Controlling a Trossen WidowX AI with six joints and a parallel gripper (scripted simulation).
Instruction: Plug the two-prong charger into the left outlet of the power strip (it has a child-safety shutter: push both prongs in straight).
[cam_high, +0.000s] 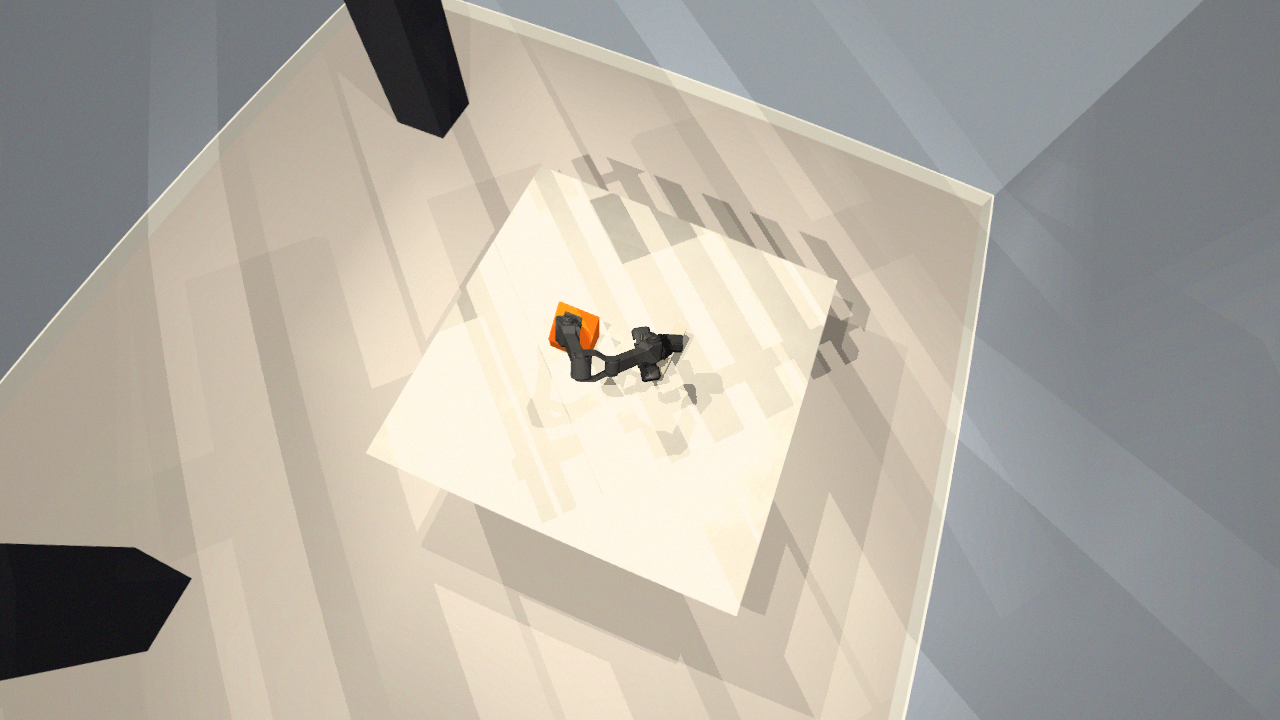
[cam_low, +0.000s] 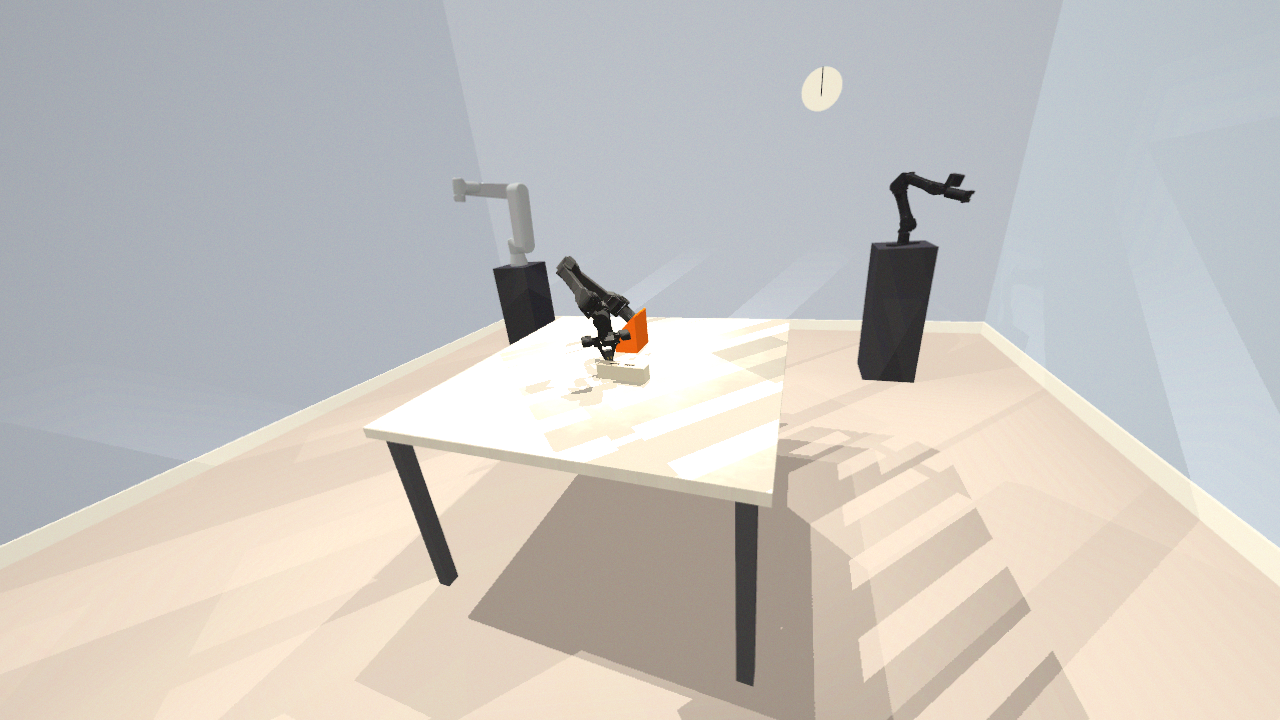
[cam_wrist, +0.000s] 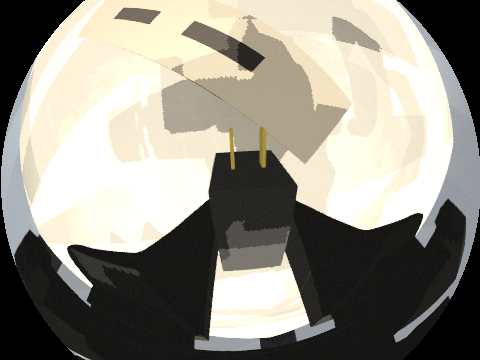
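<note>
My gripper (cam_low: 609, 356) (cam_wrist: 245, 201) is shut on the black two-prong charger (cam_wrist: 252, 205), gripped by its sides. Two brass prongs (cam_wrist: 231, 148) (cam_wrist: 262, 147) stick out of its front, clear of the slots. The whitish power strip (cam_low: 621, 372) (cam_wrist: 292, 107) lies on the table; in the exterior view the fingertips are just above and behind its left part. In the wrist view it runs diagonally, turned relative to the prong pair, with two dark slots (cam_wrist: 137, 15) (cam_wrist: 222, 45) in its top. The prong tips appear by its long edge; height is unclear. The top view hides charger and strip.
An orange wedge-shaped block (cam_high: 586, 331) (cam_low: 637, 331) stands at the arm's base, on the pale table (cam_high: 626, 537) (cam_low: 501, 429). Away from the table, a grey arm (cam_low: 520, 219) and a black arm (cam_low: 902, 201) stand on dark pedestals.
</note>
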